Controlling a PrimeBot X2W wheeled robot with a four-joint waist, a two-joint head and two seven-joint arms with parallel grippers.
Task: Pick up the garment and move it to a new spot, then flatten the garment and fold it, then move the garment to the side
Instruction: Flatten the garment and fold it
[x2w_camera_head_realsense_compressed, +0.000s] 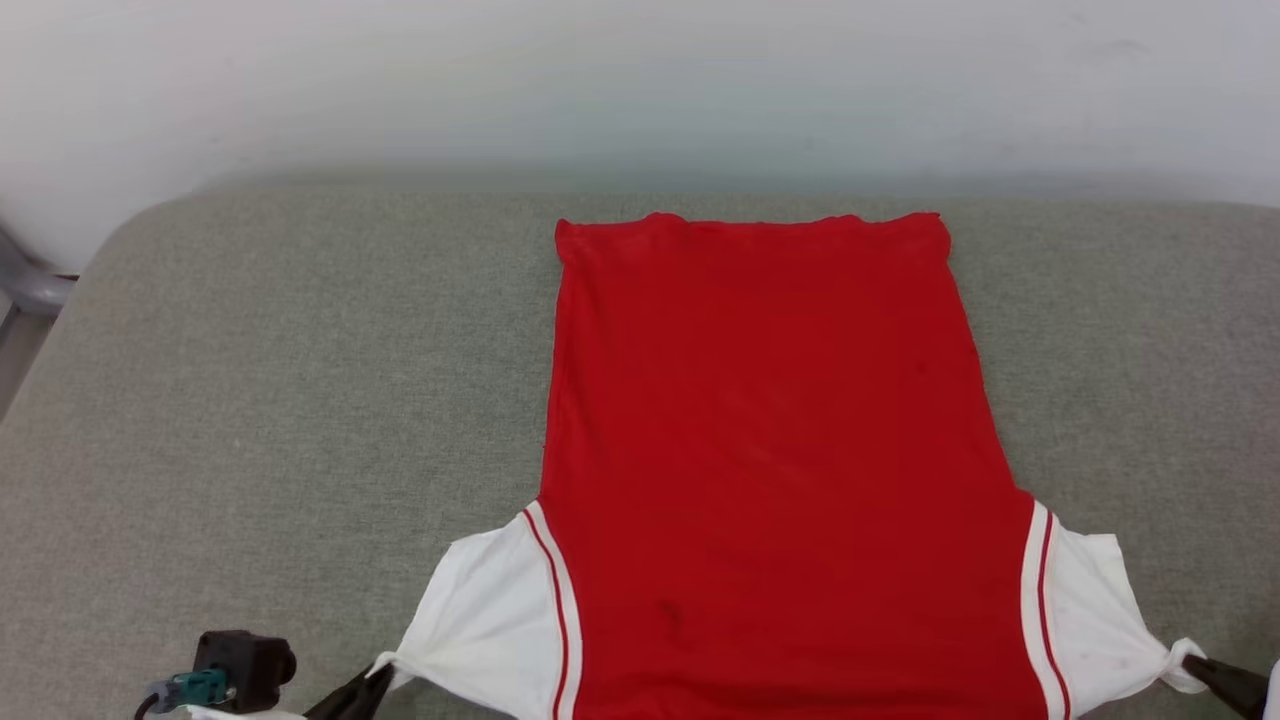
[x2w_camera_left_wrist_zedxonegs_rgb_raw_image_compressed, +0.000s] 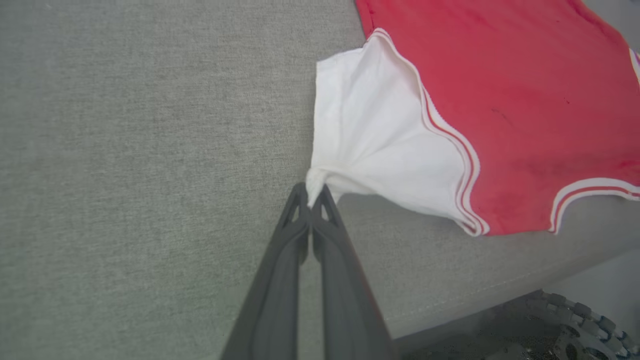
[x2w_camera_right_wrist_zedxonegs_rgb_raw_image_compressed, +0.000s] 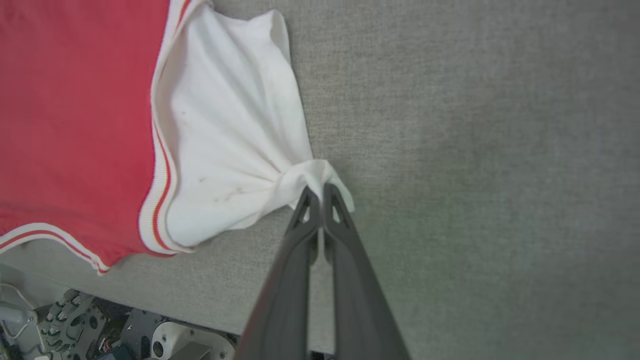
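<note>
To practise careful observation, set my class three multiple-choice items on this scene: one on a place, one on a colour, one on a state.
1. Where do the left fingers grip the garment? A its hem; B a sleeve tip; C its collar.
2. What colour are the sleeves? A white; B blue; C black.
3. How does the garment lie on the grey cushion? A heaped; B folded in half; C spread flat.

Answers:
1 B: the left wrist view shows bunched white sleeve cloth pinched between them.
2 A: both sleeves show white in the head view.
3 C: it lies smooth and open, with the right fingers holding the other sleeve outward.
</note>
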